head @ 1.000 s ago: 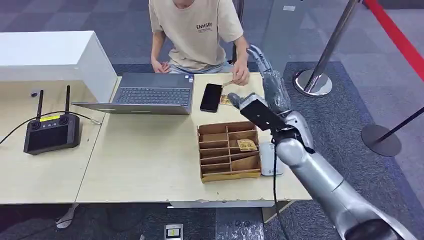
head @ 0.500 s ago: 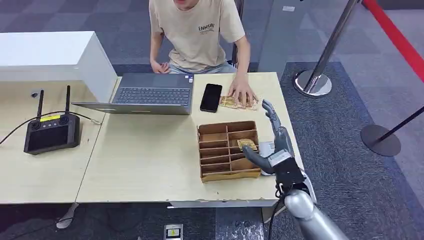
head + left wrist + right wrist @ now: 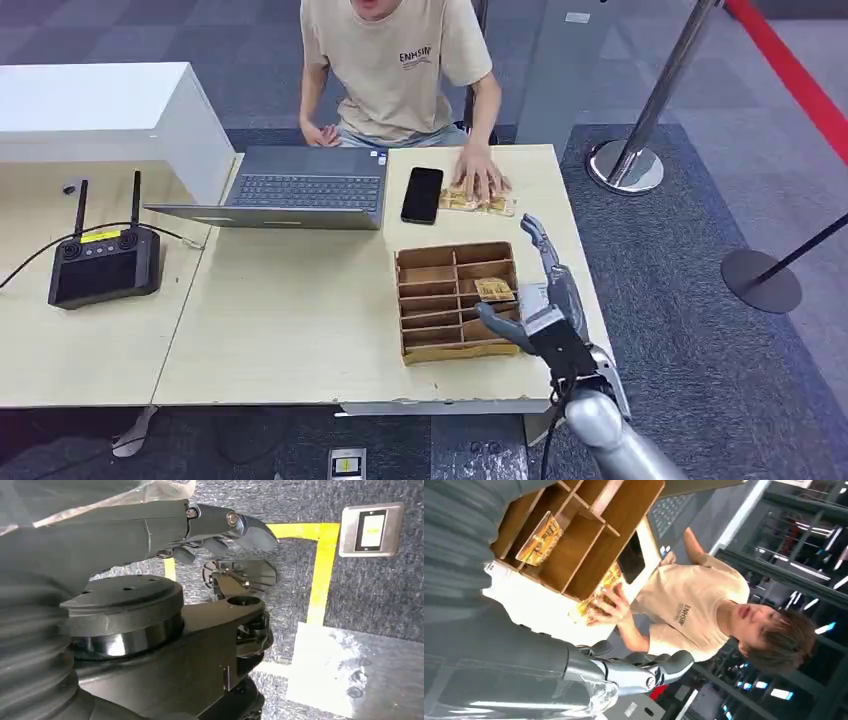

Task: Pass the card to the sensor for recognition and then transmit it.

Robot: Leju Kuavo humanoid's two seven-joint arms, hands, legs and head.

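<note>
One yellow printed card lies in our brown wooden compartment tray on the counter. Our right hand hovers beside it, fingers apart, empty; next we must reach in and pinch the card.

Right hand fills near side: grey ribbed cover, silver fingers extended, apart, holding nothing. Beyond it, pale bench carrying wooden divided tray. One yellow-printed card lies tilted in tray compartment. Dark phone lies on bench just beside tray. Person in beige T-shirt sits at far side of bench; person's hand presses flat on more yellow cards near phone. Laptop keyboard partly visible beyond tray.
</note>
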